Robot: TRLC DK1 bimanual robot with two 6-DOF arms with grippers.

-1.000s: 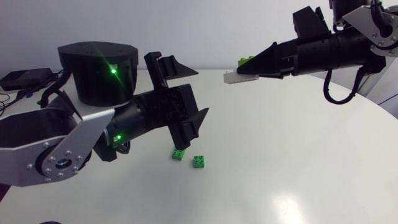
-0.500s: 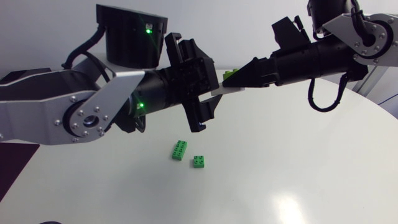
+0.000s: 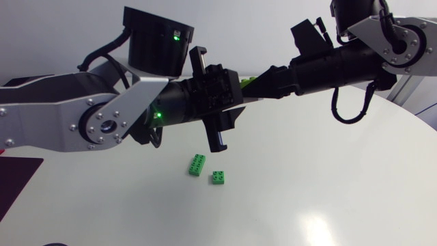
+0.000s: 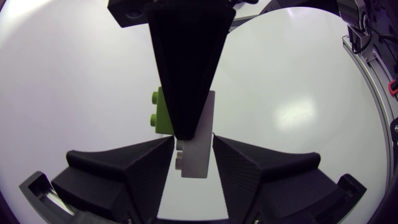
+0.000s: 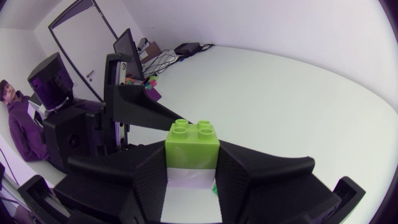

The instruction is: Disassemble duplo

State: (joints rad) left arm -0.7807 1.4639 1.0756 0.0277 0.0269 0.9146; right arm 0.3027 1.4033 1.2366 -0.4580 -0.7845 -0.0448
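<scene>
Your right hand [image 5: 193, 163] pinches the lime brick [image 5: 192, 144], your left hand [image 4: 194, 142] the white brick [image 4: 198, 158] (loose green bricks [image 3: 198, 165] at six o'clock).

The left arm [image 3: 82, 123] and right arm [image 3: 355, 61] were held above the desk [image 3: 328, 178], their hands meeting tip to tip. The right hand [image 5: 191, 165] clasped the brick stack [image 5: 192, 144] between both fingers; the left hand [image 4: 194, 142], turned crosswise, pinched the stack's white end from two sides.

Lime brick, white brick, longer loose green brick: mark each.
lime brick [image 5: 192, 154], right wrist view, side face
white brick [image 4: 199, 158], left wrist view, flat side
longer loose green brick [image 3: 197, 165], head view, studded top
</scene>
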